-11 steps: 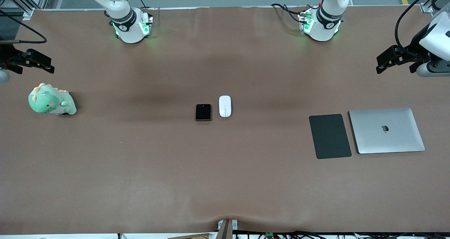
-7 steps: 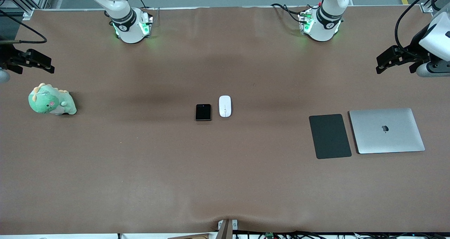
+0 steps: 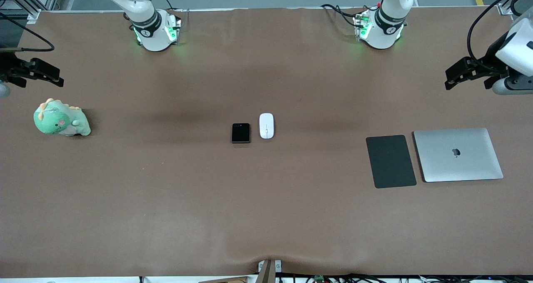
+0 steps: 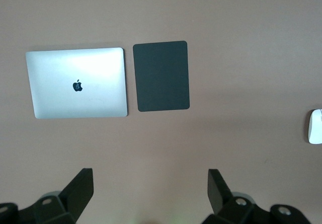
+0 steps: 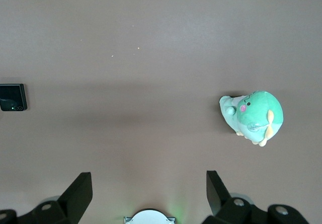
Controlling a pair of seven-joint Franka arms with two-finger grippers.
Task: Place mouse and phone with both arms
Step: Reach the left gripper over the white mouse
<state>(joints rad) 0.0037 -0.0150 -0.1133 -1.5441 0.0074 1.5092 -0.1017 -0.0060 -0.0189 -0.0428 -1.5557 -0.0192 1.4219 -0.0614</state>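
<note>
The white oval mouse [image 3: 266,125] and the black glossy phone [image 3: 240,132] lie side by side at the table's middle, the mouse toward the left arm's end. My left gripper [image 3: 452,77] hangs open and empty over the left arm's end of the table, well away from both. Its wrist view shows its open fingers [image 4: 80,186] and the mouse [image 4: 315,126] at the frame's edge. My right gripper [image 3: 54,77] hangs open and empty over the right arm's end. Its wrist view shows its fingers [image 5: 79,186] and the phone [image 5: 12,97] at the frame's edge.
A dark-grey flat pad [image 3: 390,161] and a closed silver laptop [image 3: 458,154] lie side by side toward the left arm's end. A green plush dinosaur [image 3: 61,118] sits toward the right arm's end. The arms' bases [image 3: 156,29] stand along the table's edge farthest from the camera.
The left gripper has shifted very slightly over its end of the table. The right gripper, the mouse and the phone have not visibly moved.
</note>
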